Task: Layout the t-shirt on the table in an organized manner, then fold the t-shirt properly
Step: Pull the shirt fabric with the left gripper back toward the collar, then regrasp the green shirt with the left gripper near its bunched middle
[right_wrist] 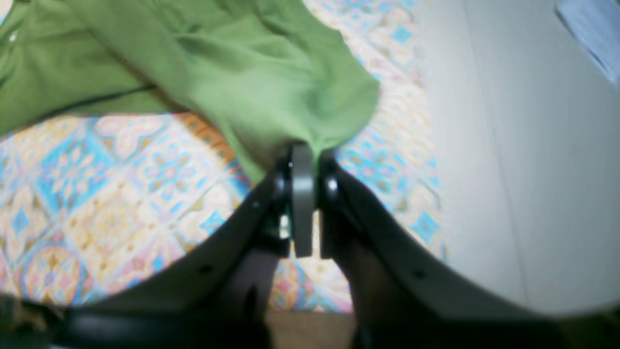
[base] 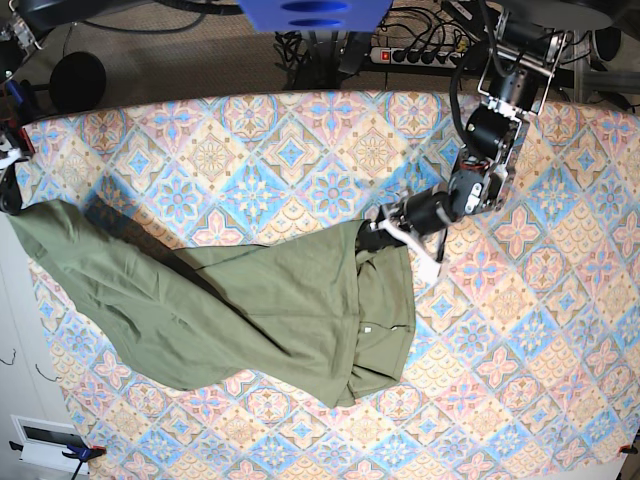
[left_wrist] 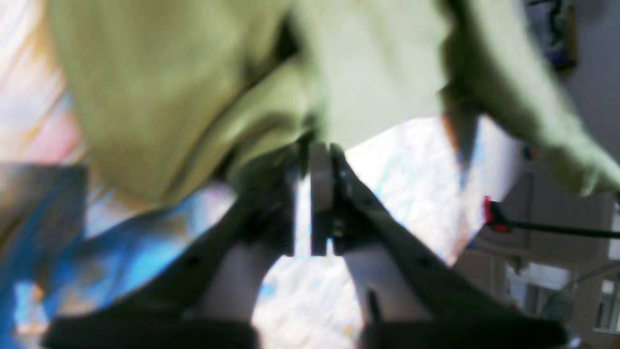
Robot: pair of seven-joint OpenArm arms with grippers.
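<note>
the left gripper (base: 372, 232) and right gripper (right_wrist: 306, 150) each pinch the t-shirt (base: 250, 300) over the tiled table (base: 300, 140).

We see the t-shirt (base: 250, 310) spread across the table (base: 300, 150), stretched between the left gripper (base: 372, 232) near the middle and the right gripper (right_wrist: 304, 152) at the table's edge, partly lifted.

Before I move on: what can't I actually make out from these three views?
- Right hand: cut off at the base view's left edge.
- Left hand: left wrist view is motion-blurred; whether it grips the t-shirt is unclear.
- Sleeves and hem: buried in bunched folds, base view.
- Neck label: too small to read.
</note>
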